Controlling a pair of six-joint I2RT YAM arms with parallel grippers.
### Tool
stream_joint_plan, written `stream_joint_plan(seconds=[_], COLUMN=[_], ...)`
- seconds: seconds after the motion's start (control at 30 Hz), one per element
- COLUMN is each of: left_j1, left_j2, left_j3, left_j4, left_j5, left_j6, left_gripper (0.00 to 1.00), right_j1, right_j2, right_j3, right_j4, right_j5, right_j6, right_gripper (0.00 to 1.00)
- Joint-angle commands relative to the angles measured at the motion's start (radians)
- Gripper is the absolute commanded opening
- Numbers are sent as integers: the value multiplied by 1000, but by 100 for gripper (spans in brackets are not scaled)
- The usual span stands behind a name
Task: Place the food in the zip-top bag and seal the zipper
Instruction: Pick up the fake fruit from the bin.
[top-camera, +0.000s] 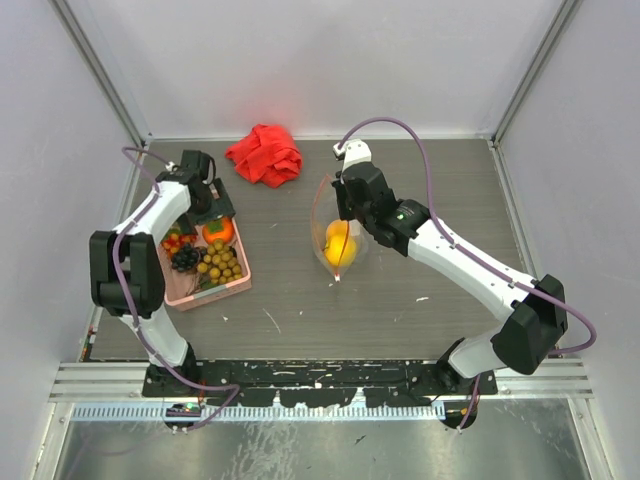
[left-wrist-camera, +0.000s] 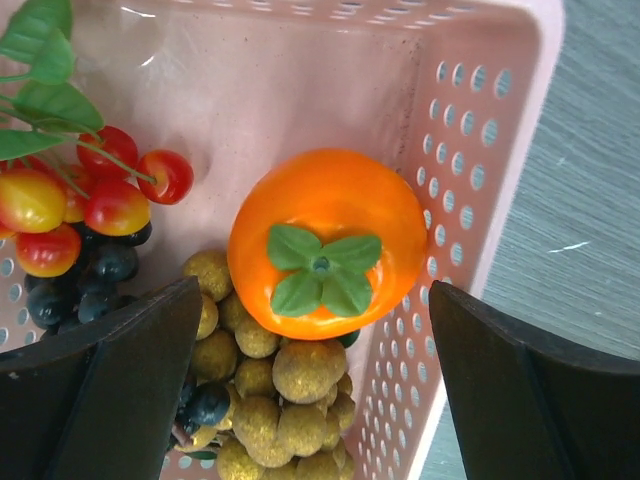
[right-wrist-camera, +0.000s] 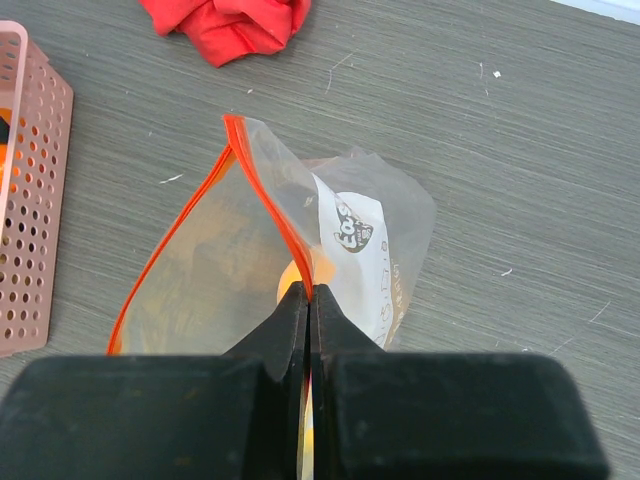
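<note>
My left gripper (top-camera: 207, 203) hangs open over the pink basket, its jaws wide apart (left-wrist-camera: 315, 385) around and above the orange (left-wrist-camera: 325, 240), touching nothing. Olive-brown grapes (left-wrist-camera: 280, 400), red berries (left-wrist-camera: 100, 195) and dark berries (left-wrist-camera: 90, 285) lie beside the orange. My right gripper (right-wrist-camera: 311, 292) is shut on the orange-red zipper strip (right-wrist-camera: 268, 195) of the clear zip-top bag (right-wrist-camera: 215, 260), holding its mouth open toward the basket. The yellow lemon (top-camera: 340, 244) sits inside the bag (top-camera: 335, 235). The right gripper (top-camera: 352, 213) stands at the table's middle.
The pink basket (top-camera: 238, 287) stands at the left of the table; its perforated wall (left-wrist-camera: 480, 200) is close to my left gripper's right finger. It also shows in the right wrist view (right-wrist-camera: 30, 200). A red cloth (top-camera: 265, 155) lies at the back.
</note>
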Motion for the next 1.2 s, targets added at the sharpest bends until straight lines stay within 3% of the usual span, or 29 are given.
stream_joint_plan(seconds=[0.0, 0.53, 0.73, 0.97, 1.17], left_j1=[6, 20, 20, 18, 8], left_j2=[38, 136, 110, 21, -50], left_j3=[38, 36, 17, -5, -29], left_j4=[33, 62, 78, 91, 95], left_j5=[11, 24, 6, 4, 0], left_j6=[-10, -20, -11, -6, -12], left_gripper=[97, 97, 88, 68, 64], right_j1=[-3, -3, -4, -3, -4], right_j2=[-7, 2, 7, 8, 10], right_j3=[18, 15, 17, 21, 26], right_j4=[58, 62, 64, 64, 65], right_j5=[0, -8, -14, -26, -40], right_j6=[-12, -14, -13, -8, -4], right_gripper=[0, 0, 0, 0, 0])
